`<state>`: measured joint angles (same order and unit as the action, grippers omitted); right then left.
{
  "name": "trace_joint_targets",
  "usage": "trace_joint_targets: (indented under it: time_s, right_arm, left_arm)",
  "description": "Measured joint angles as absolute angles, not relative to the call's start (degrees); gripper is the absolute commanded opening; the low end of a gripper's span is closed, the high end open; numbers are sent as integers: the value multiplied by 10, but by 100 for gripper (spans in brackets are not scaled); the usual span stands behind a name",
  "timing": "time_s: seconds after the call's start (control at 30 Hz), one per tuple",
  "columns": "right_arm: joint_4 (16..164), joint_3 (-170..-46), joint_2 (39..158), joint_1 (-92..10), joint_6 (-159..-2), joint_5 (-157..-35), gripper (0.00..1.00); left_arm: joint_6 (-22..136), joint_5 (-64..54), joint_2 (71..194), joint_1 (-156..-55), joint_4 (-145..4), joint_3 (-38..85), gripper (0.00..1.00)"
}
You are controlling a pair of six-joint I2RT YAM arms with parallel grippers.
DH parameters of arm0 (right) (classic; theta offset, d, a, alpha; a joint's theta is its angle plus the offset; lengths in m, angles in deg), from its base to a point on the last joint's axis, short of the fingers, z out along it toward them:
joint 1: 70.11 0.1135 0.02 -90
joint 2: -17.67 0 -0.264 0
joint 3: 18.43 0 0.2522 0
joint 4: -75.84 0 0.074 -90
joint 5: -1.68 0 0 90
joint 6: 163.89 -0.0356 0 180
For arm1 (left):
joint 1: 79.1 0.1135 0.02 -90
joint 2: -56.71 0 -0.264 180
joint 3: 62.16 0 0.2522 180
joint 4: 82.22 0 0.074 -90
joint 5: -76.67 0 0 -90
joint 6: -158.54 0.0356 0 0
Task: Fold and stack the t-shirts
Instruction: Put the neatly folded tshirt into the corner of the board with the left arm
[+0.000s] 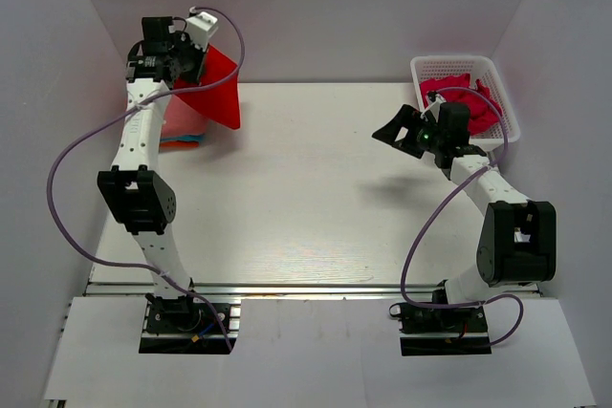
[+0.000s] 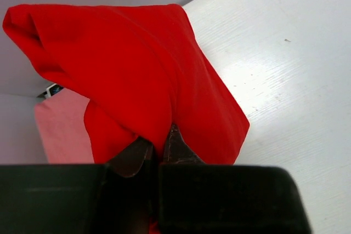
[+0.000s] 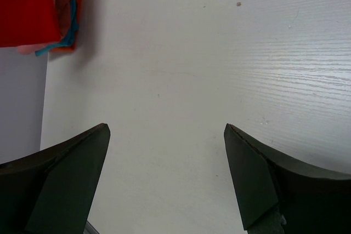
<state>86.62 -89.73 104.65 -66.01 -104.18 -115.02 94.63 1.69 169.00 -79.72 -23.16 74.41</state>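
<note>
Left hand (image 2: 159,147) clamped on red shirt (image 2: 137,69), raised over table (image 1: 316,188) at its 10 o'clock corner. Shirt hangs as folded wedge. In top view long axis runs 11 to 5 o'clock, free corner pointing 5 o'clock. Stack (image 1: 180,133) (pink, teal, orange edges) lies at 6 o'clock of left hand, partly under shirt. Left arm much nearer, so likely next move is lowering onto stack. Right hand (image 3: 165,130) spread wide and empty, over table beside basket (image 1: 459,64) at 2 o'clock. Crimson shirt (image 1: 461,93) inside basket.
</note>
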Motion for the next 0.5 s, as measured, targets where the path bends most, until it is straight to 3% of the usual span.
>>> trace_joint_targets:
  time_s: [0.5]
  right_arm:
    - [895,-925,1055,-659,-1032,-1122,90]
  left_arm:
    - [956,39,1751,-702,-231,793,0]
